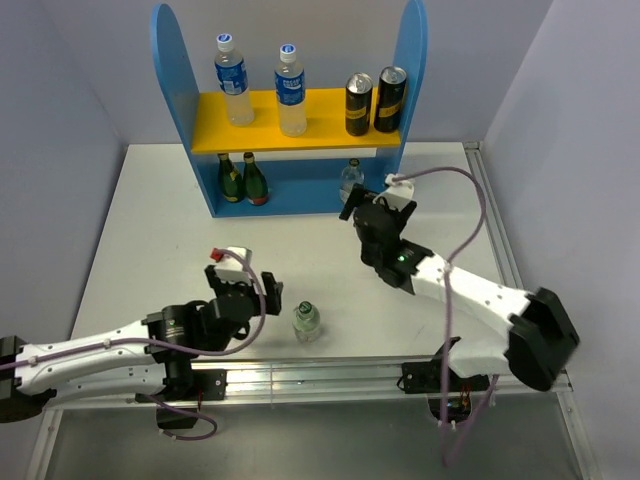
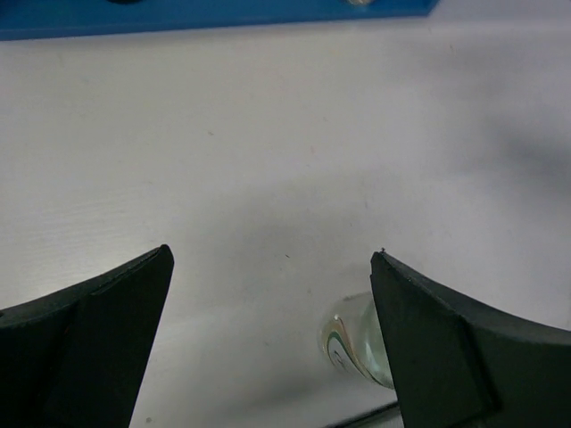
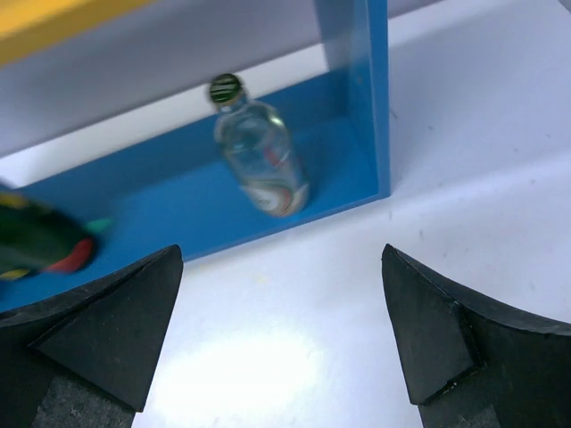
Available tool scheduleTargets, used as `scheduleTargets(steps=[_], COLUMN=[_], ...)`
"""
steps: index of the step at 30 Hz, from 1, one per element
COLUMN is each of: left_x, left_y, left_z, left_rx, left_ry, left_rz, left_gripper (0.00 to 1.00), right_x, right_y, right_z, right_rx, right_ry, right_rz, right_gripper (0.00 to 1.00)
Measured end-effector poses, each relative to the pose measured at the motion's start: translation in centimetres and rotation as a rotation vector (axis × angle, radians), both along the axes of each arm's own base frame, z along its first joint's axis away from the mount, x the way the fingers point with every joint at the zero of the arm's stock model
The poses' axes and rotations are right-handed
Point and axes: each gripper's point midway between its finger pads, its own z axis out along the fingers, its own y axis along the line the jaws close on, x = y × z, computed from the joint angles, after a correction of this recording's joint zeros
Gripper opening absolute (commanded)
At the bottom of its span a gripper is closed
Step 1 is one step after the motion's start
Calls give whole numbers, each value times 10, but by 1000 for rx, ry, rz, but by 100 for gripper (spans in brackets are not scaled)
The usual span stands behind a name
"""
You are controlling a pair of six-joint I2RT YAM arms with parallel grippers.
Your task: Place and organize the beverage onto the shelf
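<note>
Six bottles to count, and five are on the shelf. Up on its yellow board stand two blue-label bottles, upright, side by side with a gap between them. Down on the blue base, at the left end, two green bottles stand close together. At the right end, one short clear bottle stands alone near the right side panel, dark cap up. My right wrist camera has it dead ahead, inside the blue corner of the shelf, with a green blur at the far left that I take for one of the green pair. Bottle number six, the last short bottle, is upright on the table, out near the front edge and well apart from the shelf. My left gripper sits just to its left, jaws spread wide and empty. In the left wrist view the bottle peeks out beside my right-hand finger, partly hidden behind it and not between the jaws. My right gripper is raised in front of the shelf's right end, jaws also released wide, gripping nothing, apart from the bottle on the base. Two black-and-gold cans share the right end of the yellow board, nearly touching.
</note>
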Motion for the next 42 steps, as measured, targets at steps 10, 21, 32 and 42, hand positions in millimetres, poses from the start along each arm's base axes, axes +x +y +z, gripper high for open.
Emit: scheduleTargets(steps=[10, 21, 32, 42], left_x=[-42, -49, -84, -103], left_y=[-66, -87, -108, -146], left_z=[-15, -1, 39, -3], left_rx=[27, 22, -47, 95], left_ry=[-15, -70, -116, -108], left_rz=[-290, -310, -481, -570], left_gripper=[99, 99, 99, 99], right_x=[-85, -98, -97, -98], right_y=[-25, -41, -40, -41], right_z=[39, 14, 8, -2], right_rx=[127, 64, 56, 47], right_ry=[-89, -32, -20, -7], right_rz=[100, 95, 93, 90], right_gripper=[100, 100, 100, 100])
